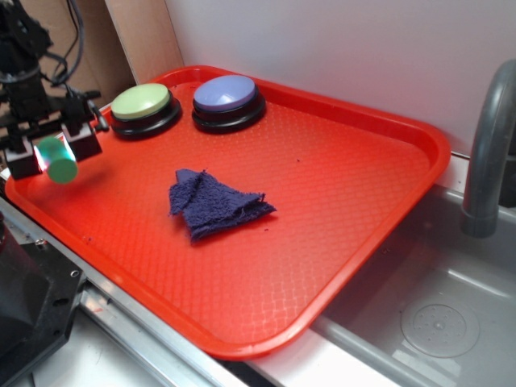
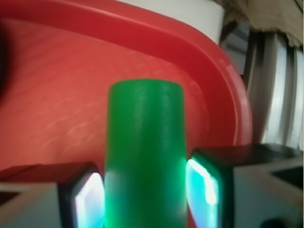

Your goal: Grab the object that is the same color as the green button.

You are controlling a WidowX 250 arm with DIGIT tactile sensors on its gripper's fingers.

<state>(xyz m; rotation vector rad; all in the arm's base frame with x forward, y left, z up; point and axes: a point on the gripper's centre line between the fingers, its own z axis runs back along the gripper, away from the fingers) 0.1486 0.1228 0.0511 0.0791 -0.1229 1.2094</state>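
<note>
Holding the green cylinder at the far left, gripper closed snug around it, both glowing pads pressed against its sides in the wrist view. Lifted clear over the left edge of the red tray, cylinder tilted with one flat round end facing out toward the camera. Filling the lower middle of the wrist view, standing up between the pads with red tray rim curving behind it.

Moving right: green button sitting in the tray's back-left corner, pale lime dome on a black base, just beside the gripper but not touching. Right next to that, blue-purple button, same build. Nearer the middle, dark blue cloth lying crumpled on the tray, well apart from both buttons. Past the tray's right edge, grey sink basin and a grey faucet pipe curving up.
</note>
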